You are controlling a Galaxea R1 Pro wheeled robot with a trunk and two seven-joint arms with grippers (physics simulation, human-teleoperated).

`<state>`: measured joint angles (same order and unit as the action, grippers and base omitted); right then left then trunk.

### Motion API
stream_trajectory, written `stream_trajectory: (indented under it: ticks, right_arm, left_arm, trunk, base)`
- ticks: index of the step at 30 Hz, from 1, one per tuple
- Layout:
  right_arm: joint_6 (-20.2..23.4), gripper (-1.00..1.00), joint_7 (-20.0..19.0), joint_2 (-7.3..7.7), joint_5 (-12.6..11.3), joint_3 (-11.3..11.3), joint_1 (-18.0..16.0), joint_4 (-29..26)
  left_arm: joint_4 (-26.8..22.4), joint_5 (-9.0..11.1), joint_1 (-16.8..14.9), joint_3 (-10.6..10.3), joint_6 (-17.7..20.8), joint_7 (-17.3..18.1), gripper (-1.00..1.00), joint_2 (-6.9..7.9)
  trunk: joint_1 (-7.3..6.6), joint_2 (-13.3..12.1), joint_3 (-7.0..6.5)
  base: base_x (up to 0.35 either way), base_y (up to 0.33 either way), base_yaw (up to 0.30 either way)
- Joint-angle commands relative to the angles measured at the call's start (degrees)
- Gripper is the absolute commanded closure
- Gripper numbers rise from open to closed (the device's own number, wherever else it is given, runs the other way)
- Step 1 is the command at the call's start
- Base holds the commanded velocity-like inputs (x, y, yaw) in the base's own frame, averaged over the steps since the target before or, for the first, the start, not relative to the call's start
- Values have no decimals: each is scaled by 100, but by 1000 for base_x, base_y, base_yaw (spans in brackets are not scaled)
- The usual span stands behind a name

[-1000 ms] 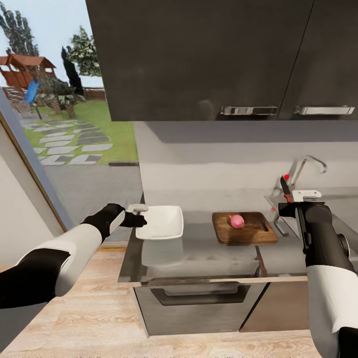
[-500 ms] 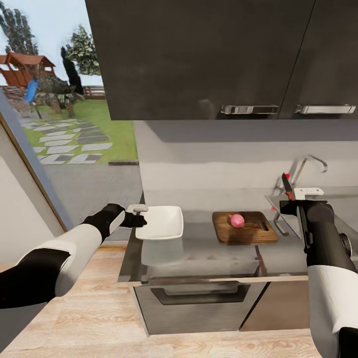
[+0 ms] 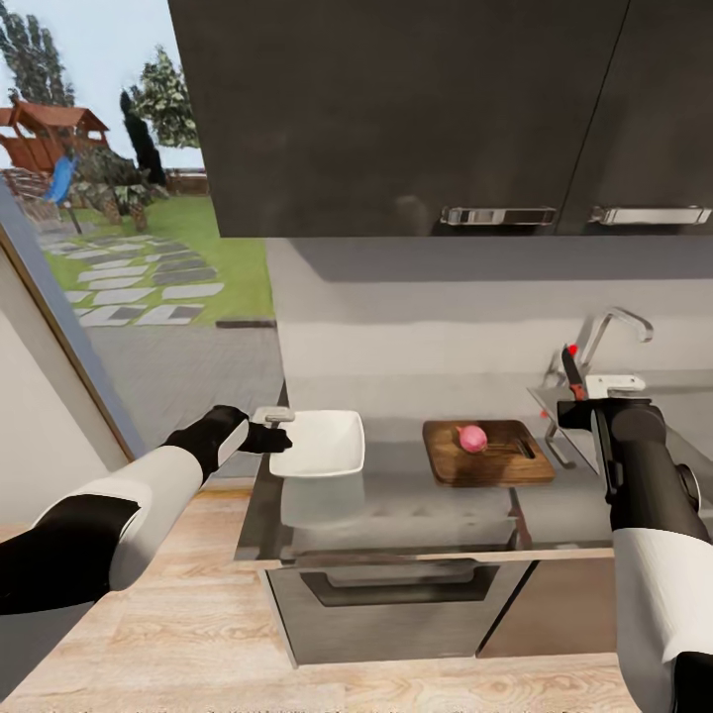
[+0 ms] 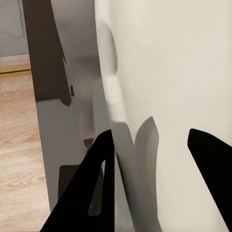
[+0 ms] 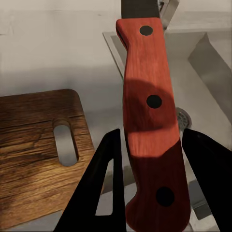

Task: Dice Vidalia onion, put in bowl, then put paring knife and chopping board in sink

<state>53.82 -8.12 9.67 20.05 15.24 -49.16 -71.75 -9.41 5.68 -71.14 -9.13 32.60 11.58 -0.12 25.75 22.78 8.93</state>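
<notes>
The pinkish Vidalia onion (image 3: 472,439) rests whole on the brown chopping board (image 3: 487,454) (image 5: 34,145) on the grey countertop (image 3: 396,505). My right gripper (image 3: 597,389) (image 5: 151,134) hovers to the board's right, over the sink's (image 3: 693,426) (image 5: 193,82) near edge. It is shut on the paring knife (image 3: 571,368) (image 5: 147,72) by its red handle, with the dark blade pointing up. The white bowl (image 3: 319,443) (image 4: 169,63) sits left of the board. My left gripper (image 3: 277,419) (image 4: 151,133) is open, and its fingers straddle the bowl's left rim.
A chrome tap (image 3: 616,327) rises behind the sink. Glossy black upper cabinets (image 3: 416,109) hang over the worktop. An oven front (image 3: 396,604) sits below the counter edge. A large window (image 3: 119,228) lies to the left, above the pale wood floor (image 3: 149,644).
My right gripper has lifted the knife slightly up and to the right, bringing the blade more upright. The left arm, bowl, board and onion have stayed put.
</notes>
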Motion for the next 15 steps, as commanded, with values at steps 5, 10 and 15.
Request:
stream_trajectory:
  ticks: [5, 10, 15]
  right_arm:
    - [66, 100, -58, 5, 68, 5, -6, -6]
    - [75, 100, -58, 8, 69, 6, -6, -6]
    - [76, 100, -58, 8, 69, 6, -6, -6]
  left_arm:
    - [-8, 65, -5, -36, 28, -6, 100, 3]
    - [-8, 65, -5, -36, 27, -7, 100, 11]
    - [-8, 65, -5, -36, 27, -7, 100, 29]
  trunk:
    - [3, 13, 49]
    - [3, 13, 56]
    - [3, 13, 56]
  base:
    - [0, 0, 0]
    - [0, 0, 0]
    - [0, 0, 0]
